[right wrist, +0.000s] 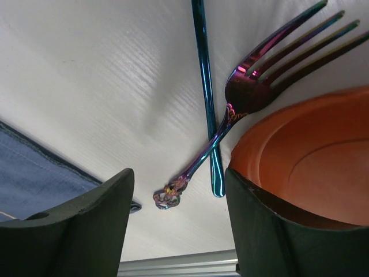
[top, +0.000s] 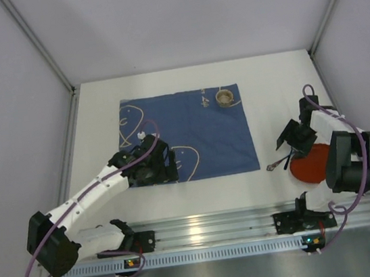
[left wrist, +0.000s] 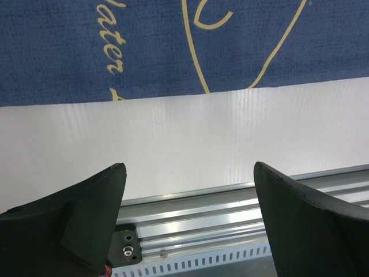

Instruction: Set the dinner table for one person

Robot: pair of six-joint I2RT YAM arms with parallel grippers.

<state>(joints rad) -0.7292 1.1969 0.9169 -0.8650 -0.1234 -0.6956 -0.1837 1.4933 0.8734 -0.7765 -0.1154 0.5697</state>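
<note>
Left pincer [left wrist: 190,173] gapes wide by the mat [left wrist: 57,46] edge; right pincer [right wrist: 179,173] wide over fork [right wrist: 248,95] beside plate [right wrist: 311,156].

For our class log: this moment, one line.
left gripper: open, empty | right gripper: open over fork | orange plate: beside fork, off blue mat

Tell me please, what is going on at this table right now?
Two robot arms are setting a white dinner table. The left end effector is open and empty, at the near edge of the blue mat. The right end effector, also open, hangs over a rainbow fork that lies crossed over a slim blue utensil, beside an orange plate. Only a small round tan object sits on the mat.
</note>
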